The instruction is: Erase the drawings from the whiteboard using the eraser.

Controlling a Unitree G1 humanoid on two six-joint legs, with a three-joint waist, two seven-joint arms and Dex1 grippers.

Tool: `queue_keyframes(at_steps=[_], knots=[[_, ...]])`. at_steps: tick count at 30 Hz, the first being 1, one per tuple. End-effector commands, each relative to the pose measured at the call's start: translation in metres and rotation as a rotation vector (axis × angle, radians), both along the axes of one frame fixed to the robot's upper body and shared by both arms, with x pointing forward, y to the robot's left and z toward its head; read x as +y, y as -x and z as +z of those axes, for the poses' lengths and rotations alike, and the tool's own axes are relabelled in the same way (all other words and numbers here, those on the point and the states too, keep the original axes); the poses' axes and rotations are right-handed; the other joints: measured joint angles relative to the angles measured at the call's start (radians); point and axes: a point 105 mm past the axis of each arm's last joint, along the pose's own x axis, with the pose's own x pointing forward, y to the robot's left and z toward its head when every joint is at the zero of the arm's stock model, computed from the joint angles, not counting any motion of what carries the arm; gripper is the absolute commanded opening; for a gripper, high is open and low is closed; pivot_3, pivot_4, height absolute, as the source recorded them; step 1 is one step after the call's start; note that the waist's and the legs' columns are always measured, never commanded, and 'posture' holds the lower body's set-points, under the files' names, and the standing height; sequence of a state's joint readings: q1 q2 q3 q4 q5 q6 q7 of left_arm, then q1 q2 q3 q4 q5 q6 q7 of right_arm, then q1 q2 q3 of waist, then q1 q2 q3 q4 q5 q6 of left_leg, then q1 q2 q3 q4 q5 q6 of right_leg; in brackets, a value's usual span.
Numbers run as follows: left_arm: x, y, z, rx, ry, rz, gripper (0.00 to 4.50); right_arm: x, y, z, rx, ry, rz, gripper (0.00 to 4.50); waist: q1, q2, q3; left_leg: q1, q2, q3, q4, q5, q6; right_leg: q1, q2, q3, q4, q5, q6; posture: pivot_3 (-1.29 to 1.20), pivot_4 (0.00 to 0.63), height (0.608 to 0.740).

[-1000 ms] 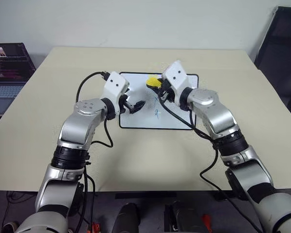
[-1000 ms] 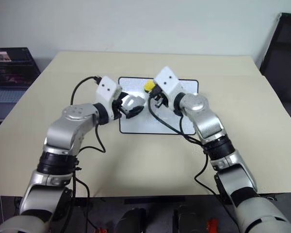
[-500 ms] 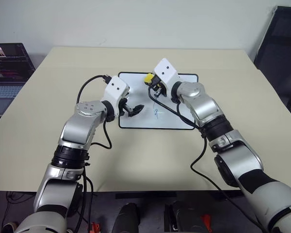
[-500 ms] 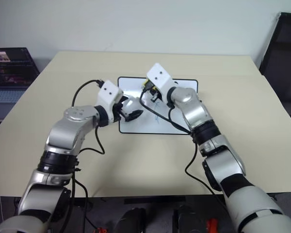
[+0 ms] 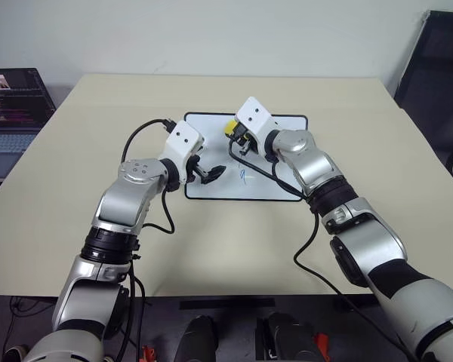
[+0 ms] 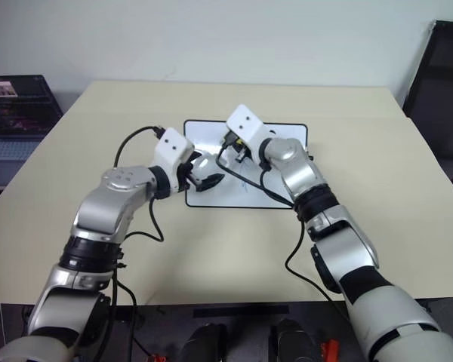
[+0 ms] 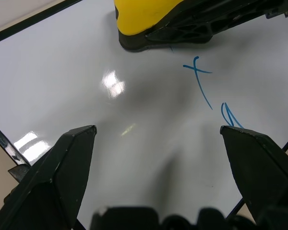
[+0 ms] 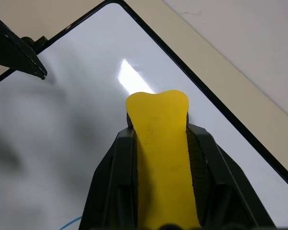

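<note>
room: pale wall at the far side, a laptop (image 5: 6, 113) glowing off at the left, a dark chair (image 5: 436, 68) at the right.
table: beige top (image 5: 83, 188), and the whiteboard (image 5: 279, 187) lies flat on it toward the far middle, black frame all round.
right gripper: right gripper (image 8: 158, 143) is clenched on the eraser (image 8: 159, 143), one black finger on each long side, yellow block poking out past the tips; it's over the far half of the board, near the middle.
eraser contact: from the left wrist view the eraser's black layer faces down and sits at the top of the drawings (image 7: 201, 84); whether it presses the board, can't tell.
drawings: thin blue marks, an x-like cross and a loop below it, in a short column near the board's centre, on the near side of the eraser.
left gripper: left gripper (image 5: 211, 173) with fingers spread wide apart, grasping nothing, hovering over the left part of the board and pointing right toward the marks.
</note>
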State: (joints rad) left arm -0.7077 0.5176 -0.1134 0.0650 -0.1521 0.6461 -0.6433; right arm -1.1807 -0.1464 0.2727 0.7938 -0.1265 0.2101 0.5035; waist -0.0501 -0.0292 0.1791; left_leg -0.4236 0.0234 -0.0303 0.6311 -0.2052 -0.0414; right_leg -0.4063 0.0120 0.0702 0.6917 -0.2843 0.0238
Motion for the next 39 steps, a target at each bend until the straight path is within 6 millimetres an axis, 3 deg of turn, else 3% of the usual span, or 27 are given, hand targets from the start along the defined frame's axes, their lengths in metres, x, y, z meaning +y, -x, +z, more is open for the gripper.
queue_keyframes(at_steps=[1, 6, 10, 21, 32, 39], knots=[[-0.005, 0.003, 0.014, -0.063, -0.002, -0.023, 4.5, -0.018, -0.003, -0.005, 0.002, 0.047, -0.035, 1.04, 0.002, 0.0, 0.0, 0.0, 0.0, 0.0, 0.0, 0.0, 0.0, 0.0, 0.0, 0.0, 0.0, 0.0, 0.0, 0.0, 0.15, 0.74], [-0.008, 0.003, 0.014, -0.063, 0.0, -0.029, 4.5, -0.037, -0.003, -0.012, -0.027, 0.145, -0.055, 1.03, 0.004, 0.0, 0.0, 0.0, 0.0, 0.0, 0.002, 0.0, 0.0, 0.0, 0.0, 0.0, 0.002, 0.0, 0.0, 0.0, 0.15, 0.74], [-0.009, 0.002, 0.015, -0.064, 0.002, -0.033, 4.5, -0.039, -0.002, -0.009, -0.058, 0.188, -0.05, 1.02, 0.005, 0.0, 0.0, 0.001, -0.001, 0.0, 0.005, 0.0, 0.0, 0.0, 0.001, 0.0, 0.005, 0.0, 0.0, 0.0, 0.15, 0.74], [-0.009, 0.005, 0.015, -0.065, 0.004, -0.031, 4.5, 0.007, 0.002, 0.002, -0.111, 0.148, 0.031, 1.02, -0.016, 0.0, 0.0, 0.004, 0.001, 0.001, 0.005, 0.0, 0.0, 0.001, 0.002, 0.002, 0.007, 0.0, 0.0, 0.0, 0.15, 0.74], [-0.006, 0.008, 0.015, -0.064, 0.002, -0.014, 4.5, 0.03, -0.001, 0.01, -0.164, 0.172, 0.061, 1.02, -0.022, 0.0, 0.0, 0.005, 0.002, 0.002, 0.004, 0.0, 0.0, 0.001, 0.002, 0.002, 0.007, 0.001, -0.001, 0.0, 0.15, 0.74], [-0.006, 0.008, 0.014, -0.064, 0.002, -0.013, 4.5, 0.026, -0.003, -0.001, -0.125, 0.206, 0.063, 1.02, -0.023, 0.0, 0.0, 0.005, 0.002, 0.002, 0.004, 0.0, 0.0, 0.001, 0.002, 0.002, 0.007, 0.0, -0.001, 0.0, 0.15, 0.74]])
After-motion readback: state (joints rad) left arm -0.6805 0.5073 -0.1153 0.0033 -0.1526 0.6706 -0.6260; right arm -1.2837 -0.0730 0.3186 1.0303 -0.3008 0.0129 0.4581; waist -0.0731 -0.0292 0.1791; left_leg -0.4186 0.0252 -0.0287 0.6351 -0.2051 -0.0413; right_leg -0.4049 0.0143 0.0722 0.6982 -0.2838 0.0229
